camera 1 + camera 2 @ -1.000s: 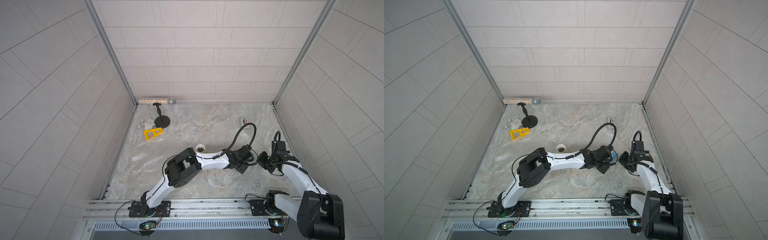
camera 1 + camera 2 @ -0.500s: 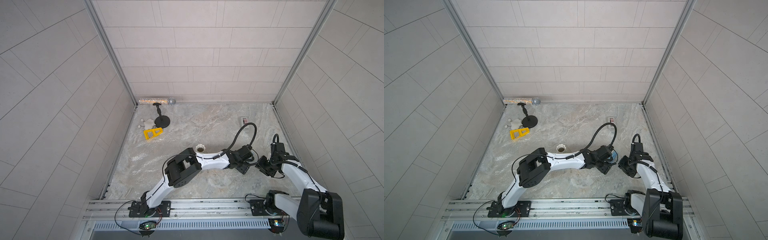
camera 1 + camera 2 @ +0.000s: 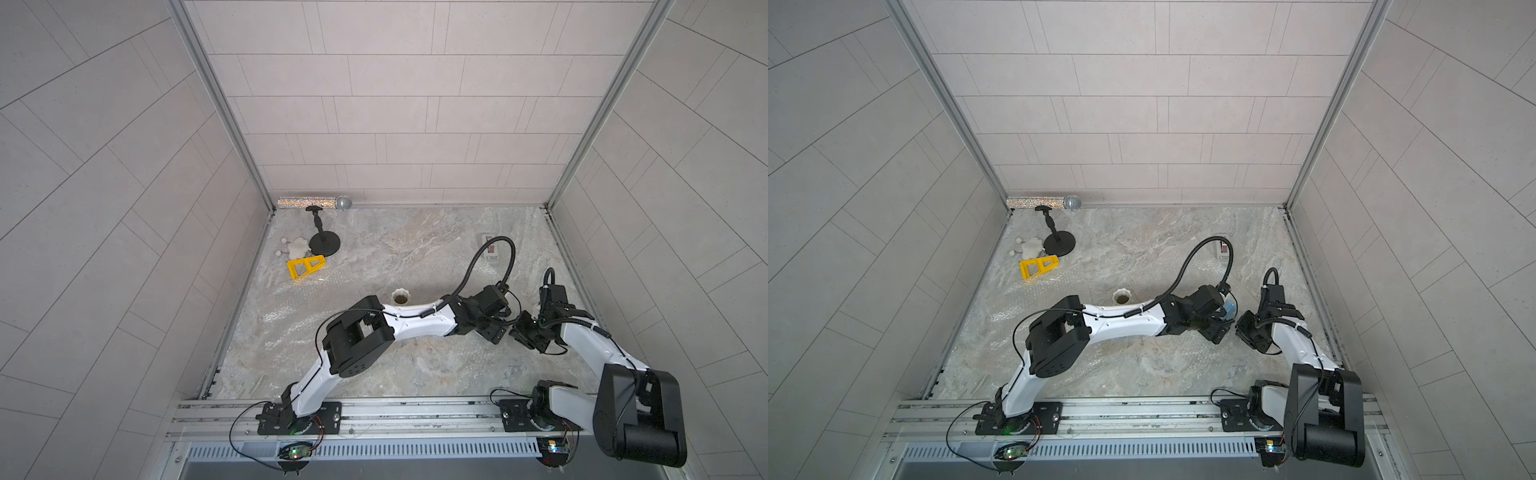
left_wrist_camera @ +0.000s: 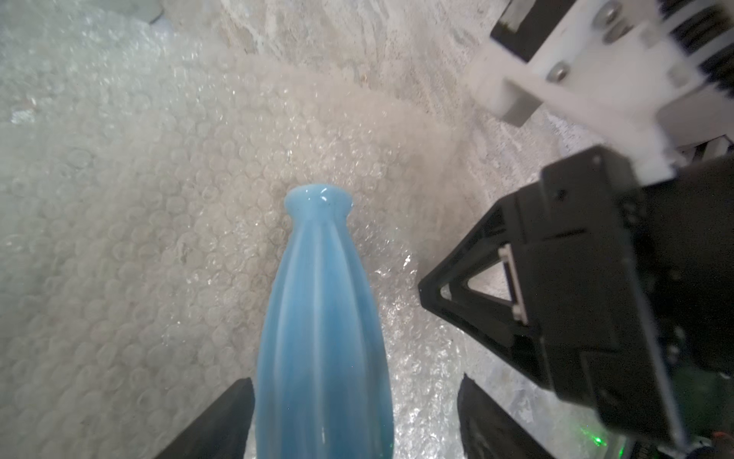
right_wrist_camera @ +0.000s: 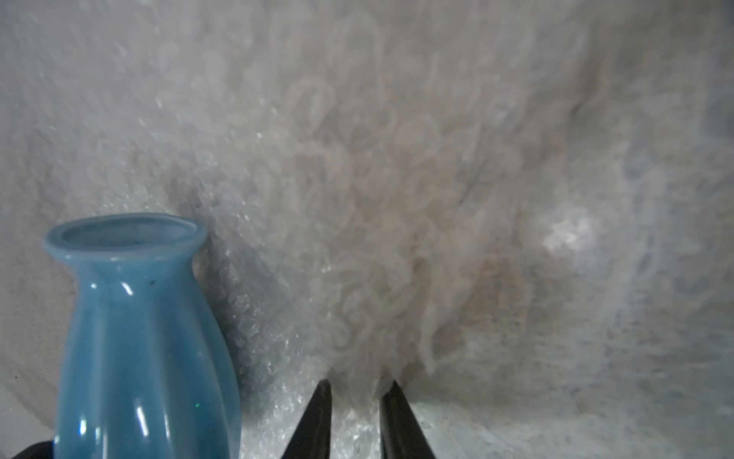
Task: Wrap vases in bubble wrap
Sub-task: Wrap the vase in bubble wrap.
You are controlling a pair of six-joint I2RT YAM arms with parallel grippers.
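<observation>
The light-blue ribbed vase (image 4: 321, 318) lies on the bubble wrap (image 4: 119, 258) between the wide-open fingers of my left gripper (image 4: 353, 421), with a gap on one side. It also shows beside my right gripper (image 5: 355, 417), which is shut on a bunched fold of bubble wrap (image 5: 397, 238) that rises like a curtain. Both of the right gripper's fingers (image 4: 476, 250) sit clear of the vase's neck. In both top views the two grippers (image 3: 505, 322) (image 3: 1246, 330) meet at the right, and the white scalloped vase (image 3: 401, 296) (image 3: 1122, 296) stands upright behind the left forearm. A sliver of blue vase (image 3: 1230, 309) shows there.
The wrap (image 3: 291, 307) covers much of the marble floor. At the back left are a glittery microphone (image 3: 316, 203), a black stand (image 3: 325, 245), white lumps (image 3: 297, 248) and a yellow plastic piece (image 3: 306, 268). A small white object (image 3: 491, 251) lies at the back right.
My right gripper has shifted a little toward the front and closer to the left gripper. The left arm has stayed almost in place.
</observation>
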